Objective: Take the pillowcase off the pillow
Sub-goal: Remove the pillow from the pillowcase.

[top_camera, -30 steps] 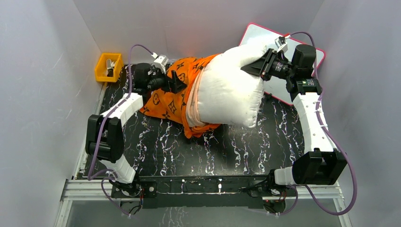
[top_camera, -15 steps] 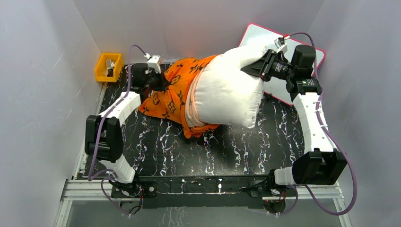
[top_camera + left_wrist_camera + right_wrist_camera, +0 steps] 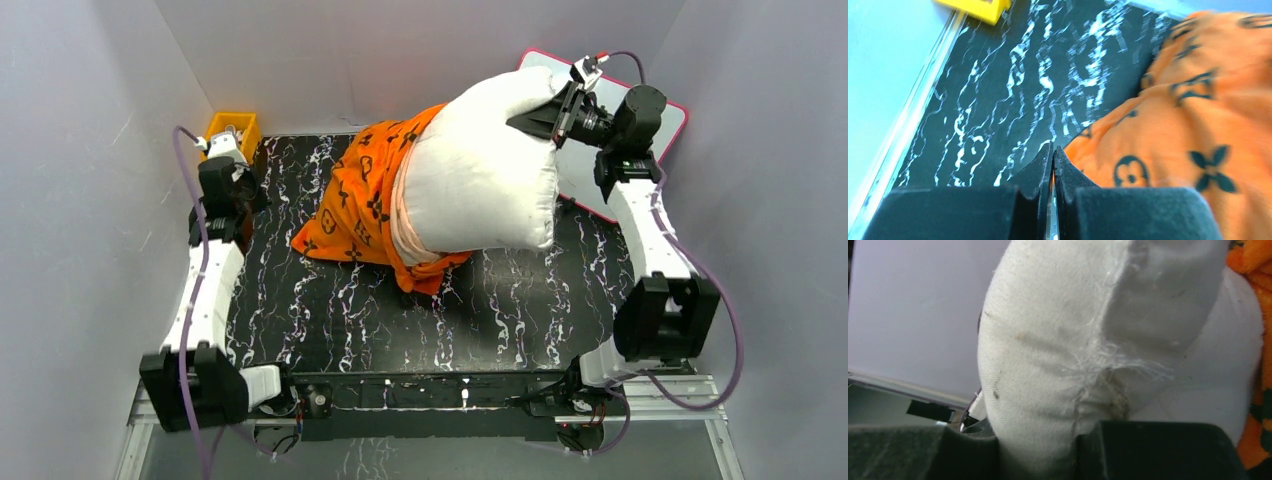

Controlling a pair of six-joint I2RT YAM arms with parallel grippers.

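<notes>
Left pincer [image 3: 1053,150] has withdrawn to upper left, shut and empty (off the pillowcase [image 3: 365,205]); right pincer [image 3: 548,115] clamps the pillow [image 3: 480,180] corner.

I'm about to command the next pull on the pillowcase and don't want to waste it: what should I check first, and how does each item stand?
1. Right gripper clamped on the corner of the pillow: ok.
2. Left gripper holding the pillowcase: not ok; shut on nothing, apart from the fabric.
3. Left jaws open for a grasp: not ok; closed together.
4. Pillowcase off the pillow: not ok; it covers the pillow's left end.
5. Left gripper apart from the yellow bin: ok; they overlap only in the top view.
</notes>
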